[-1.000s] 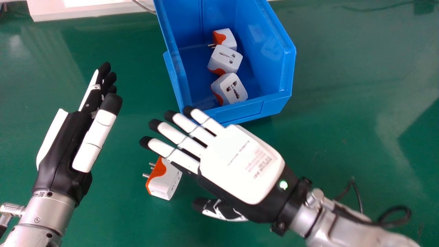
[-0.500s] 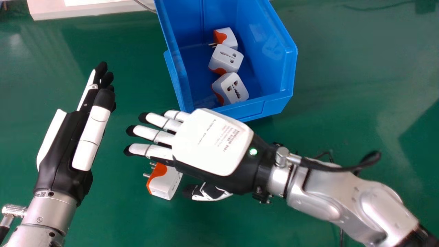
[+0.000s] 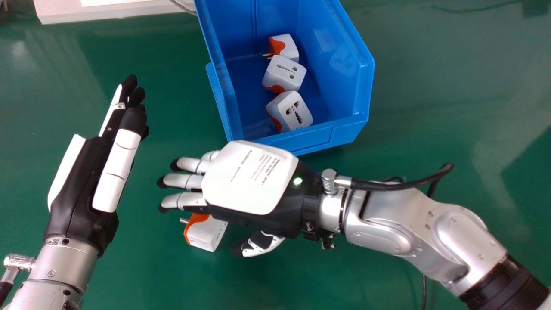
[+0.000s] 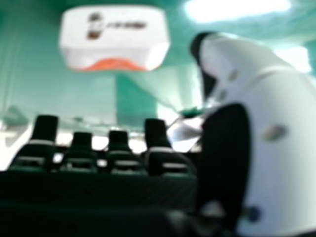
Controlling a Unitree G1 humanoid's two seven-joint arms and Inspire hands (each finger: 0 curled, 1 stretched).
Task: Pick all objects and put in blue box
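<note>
In the head view my right hand (image 3: 249,178) is held palm down over the table in front of the blue box (image 3: 310,140), open, its fingers pointing left. A white and orange plug adapter (image 3: 206,233) lies on the table, partly covered by that hand, with the thumb to its right. The right hand view has the adapter (image 4: 116,37) apart from my right hand (image 4: 271,128), with nothing held. Three more adapters (image 3: 290,112) lie in a row inside the box. My left hand (image 3: 114,159) is open at the left, away from the adapter.
A white object (image 3: 112,12) stands on the green table (image 3: 430,129) at the back left, a thin cable running beside it. A black cable (image 3: 400,186) loops along my right forearm.
My right hand has moved left, and its fingers have turned to point more directly left. Its forearm has come further into view. The adapters have stayed put.
</note>
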